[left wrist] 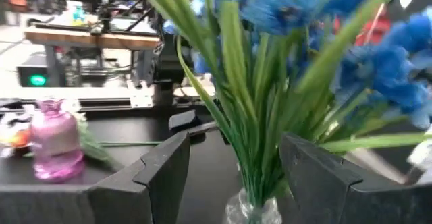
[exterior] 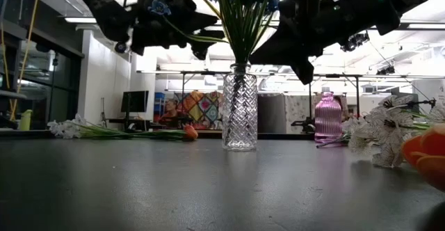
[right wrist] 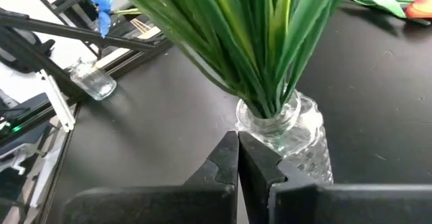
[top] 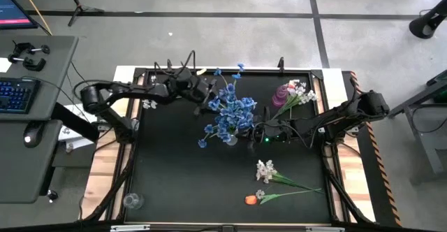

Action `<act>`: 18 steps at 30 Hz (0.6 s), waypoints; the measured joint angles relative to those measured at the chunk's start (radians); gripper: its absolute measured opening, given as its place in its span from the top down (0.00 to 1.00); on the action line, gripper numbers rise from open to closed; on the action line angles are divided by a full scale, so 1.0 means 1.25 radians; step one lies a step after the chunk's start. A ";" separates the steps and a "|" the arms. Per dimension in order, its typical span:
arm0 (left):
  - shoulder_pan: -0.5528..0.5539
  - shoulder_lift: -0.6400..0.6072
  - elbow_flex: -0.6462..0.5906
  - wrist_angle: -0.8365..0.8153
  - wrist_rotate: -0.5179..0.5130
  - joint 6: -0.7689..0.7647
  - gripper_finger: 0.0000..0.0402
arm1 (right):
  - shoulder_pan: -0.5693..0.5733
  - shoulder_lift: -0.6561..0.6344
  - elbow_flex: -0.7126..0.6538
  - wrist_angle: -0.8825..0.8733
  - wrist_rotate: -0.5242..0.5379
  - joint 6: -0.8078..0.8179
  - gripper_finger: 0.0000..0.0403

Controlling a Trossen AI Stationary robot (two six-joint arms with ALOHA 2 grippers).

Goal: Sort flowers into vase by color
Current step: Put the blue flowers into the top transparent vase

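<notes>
Left gripper (left wrist: 233, 177) fingers spread wide, still short of the blue flowers' (top: 230, 113) green stems in the clear glass vase (exterior: 239, 107) at table centre. Right gripper (right wrist: 237, 158) fingers pressed together, empty, beside the vase neck. White spray (top: 266, 170) and orange tulip (top: 251, 199) lie on the black table (top: 181, 183); pink vase (top: 283, 96) is empty.

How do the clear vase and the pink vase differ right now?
The clear vase has a diamond-cut surface; the pink vase looks ribbed and tinted. The clear vase holds the blue flowers; the pink vase holds nothing. In the low view the clear vase looks taller. Both stand upright on the black table.
</notes>
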 joint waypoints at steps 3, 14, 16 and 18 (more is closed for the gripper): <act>0.009 0.057 0.035 0.047 0.039 -0.052 0.46 | 0.000 0.000 0.000 0.001 -0.012 0.000 1.00; 0.011 0.146 0.141 0.070 0.170 -0.125 0.46 | 0.000 0.000 0.000 0.004 -0.022 0.015 1.00; 0.011 0.146 0.141 0.089 0.178 -0.119 0.46 | 0.000 0.000 0.000 0.004 -0.022 0.014 1.00; 0.008 0.146 0.141 0.101 0.181 -0.119 0.47 | 0.000 0.000 0.000 0.004 -0.022 0.013 1.00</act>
